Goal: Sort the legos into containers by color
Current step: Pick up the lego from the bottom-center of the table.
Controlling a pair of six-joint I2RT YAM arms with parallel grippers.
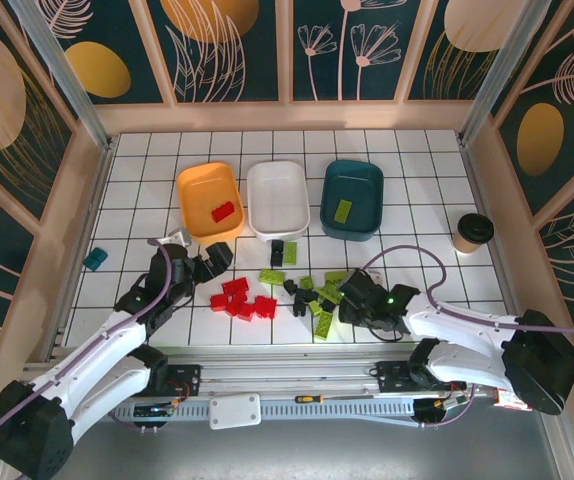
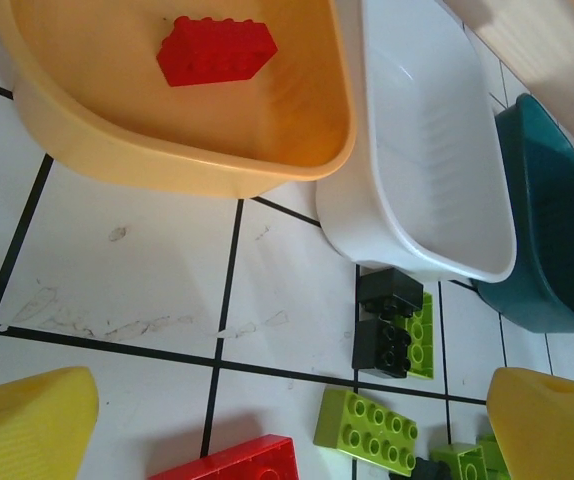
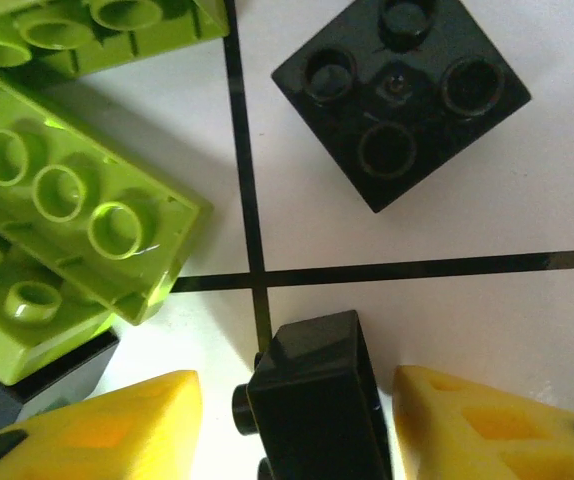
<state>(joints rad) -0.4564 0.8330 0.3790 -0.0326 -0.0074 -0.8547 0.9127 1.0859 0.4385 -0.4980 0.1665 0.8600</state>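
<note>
While a black lego [image 3: 312, 400] sits between the right jaws, a sliver of bench [image 3: 467, 300] shows on each side of it, so they straddle it without clamping. The left jaws gape wide around nothing, in front of the white tray [image 1: 277, 198] and to its left. Loose red legos [image 1: 239, 298] and lime and black legos [image 1: 319, 295] lie in front of that tray. The orange tray [image 1: 199, 190] just left of it holds one red brick [image 1: 223, 211]. The teal tray [image 1: 362, 185] to its right holds one lime brick [image 1: 343, 211].
</note>
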